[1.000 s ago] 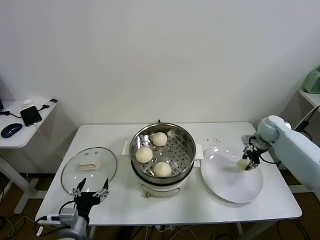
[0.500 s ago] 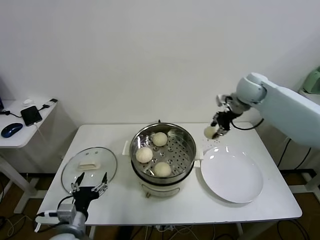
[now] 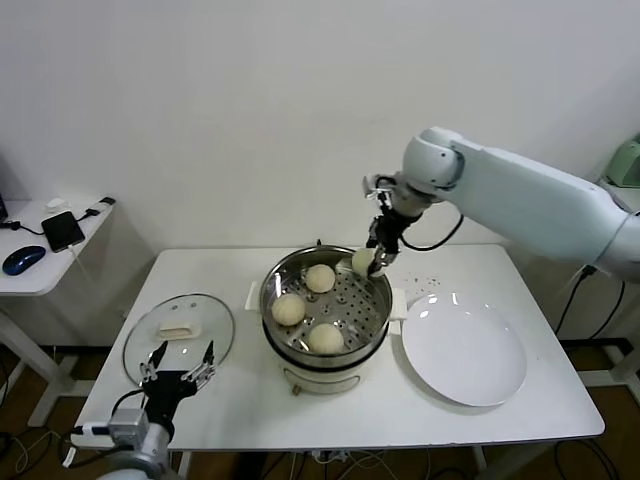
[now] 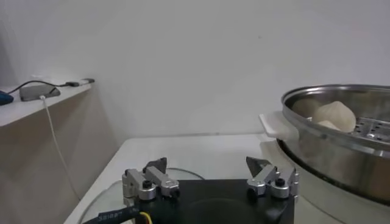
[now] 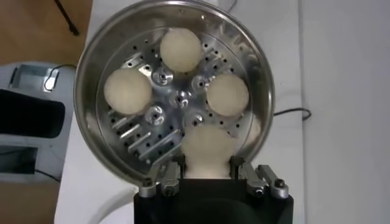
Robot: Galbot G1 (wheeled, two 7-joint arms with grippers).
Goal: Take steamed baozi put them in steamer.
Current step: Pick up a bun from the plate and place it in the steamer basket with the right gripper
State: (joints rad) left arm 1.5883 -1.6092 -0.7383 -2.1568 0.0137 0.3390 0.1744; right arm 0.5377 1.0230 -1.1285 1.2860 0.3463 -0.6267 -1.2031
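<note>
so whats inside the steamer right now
Three baozi sit on the steamer's perforated tray. The right hand holds a fourth above the rim, hiding some tray.

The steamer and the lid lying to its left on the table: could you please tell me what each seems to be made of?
The steamer looks like polished stainless steel: mirror-bright wall, perforated metal tray, set on a white base, probably plastic. The lid appears to be clear glass with a metal rim: the table shows through it. Its pale knob's material is unclear.
</note>
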